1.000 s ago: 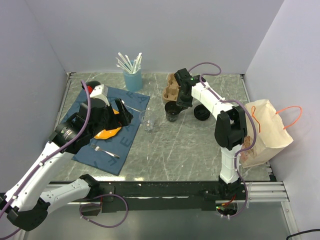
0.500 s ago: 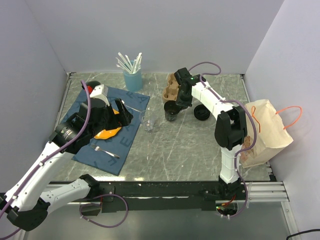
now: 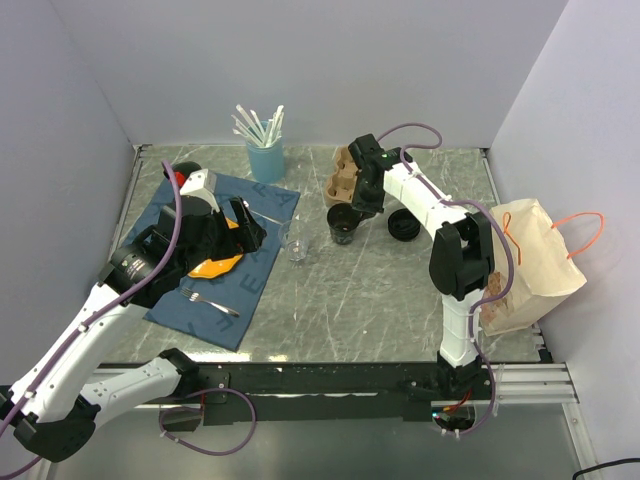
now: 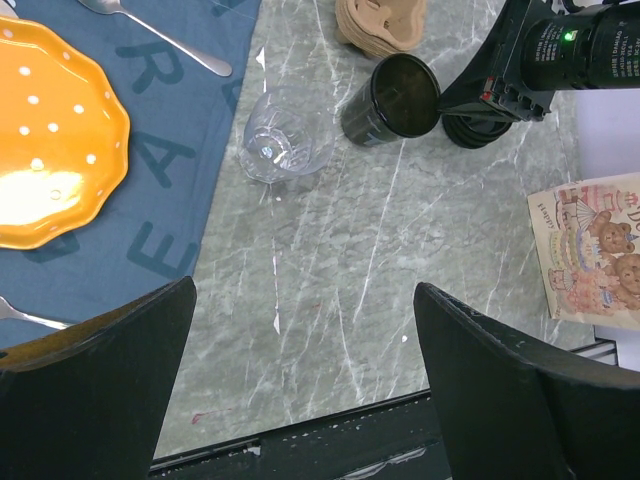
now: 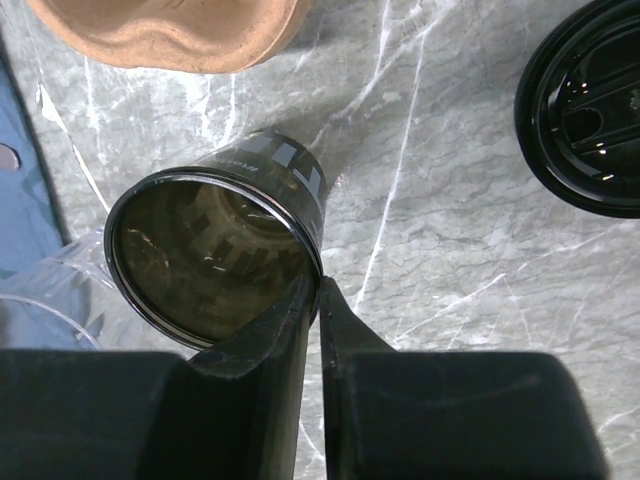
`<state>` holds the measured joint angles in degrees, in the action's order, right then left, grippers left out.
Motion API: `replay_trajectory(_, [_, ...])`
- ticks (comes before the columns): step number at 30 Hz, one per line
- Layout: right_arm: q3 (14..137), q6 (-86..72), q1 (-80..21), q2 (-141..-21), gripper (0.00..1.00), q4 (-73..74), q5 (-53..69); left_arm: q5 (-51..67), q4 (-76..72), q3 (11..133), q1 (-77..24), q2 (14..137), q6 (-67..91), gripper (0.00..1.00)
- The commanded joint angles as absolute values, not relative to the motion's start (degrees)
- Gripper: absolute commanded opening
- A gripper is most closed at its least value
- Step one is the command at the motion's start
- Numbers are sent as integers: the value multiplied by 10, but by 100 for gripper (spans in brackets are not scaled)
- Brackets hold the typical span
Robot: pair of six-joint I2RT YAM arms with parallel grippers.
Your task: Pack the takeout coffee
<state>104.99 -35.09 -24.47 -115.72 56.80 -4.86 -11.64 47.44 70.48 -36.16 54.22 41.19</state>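
The takeout coffee cup (image 3: pixel 342 224) is black and has no lid on; its open mouth shows in the right wrist view (image 5: pixel 215 255) and the left wrist view (image 4: pixel 392 97). My right gripper (image 5: pixel 318 285) is shut on the cup's rim, one finger inside and one outside, and holds it tilted near the table (image 3: pixel 358 207). The round black lid (image 3: pixel 403 226) lies on the table just right of the cup, upside down (image 5: pixel 585 115). My left gripper (image 4: pixel 305 330) is open and empty, high over the placemat's right edge (image 3: pixel 245 225).
A brown cardboard cup carrier (image 3: pixel 345 175) sits just behind the cup. A clear glass (image 3: pixel 295 243) stands left of it. A paper bag (image 3: pixel 530 265) lies at the right edge. An orange plate (image 4: pixel 50 140), fork (image 3: pixel 208 302) and blue straw cup (image 3: pixel 265 158) are on the left.
My right gripper has barely moved with the cup in it. The left arm has not moved.
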Motion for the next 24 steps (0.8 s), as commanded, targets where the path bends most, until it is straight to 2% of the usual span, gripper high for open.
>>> replay_trajectory(1, [1077,-355,-241,-1156,21,578,-58,-114,452,700,-363,535,408,97])
replay_trajectory(20, [1079,-357,-242,-1172,21,584,-61,-116,453,701,-363,535,410,97])
replay_trajectory(24, [1075,-357,-241,-1172,19,578,-61,-117,454,700,-363,535,410,97])
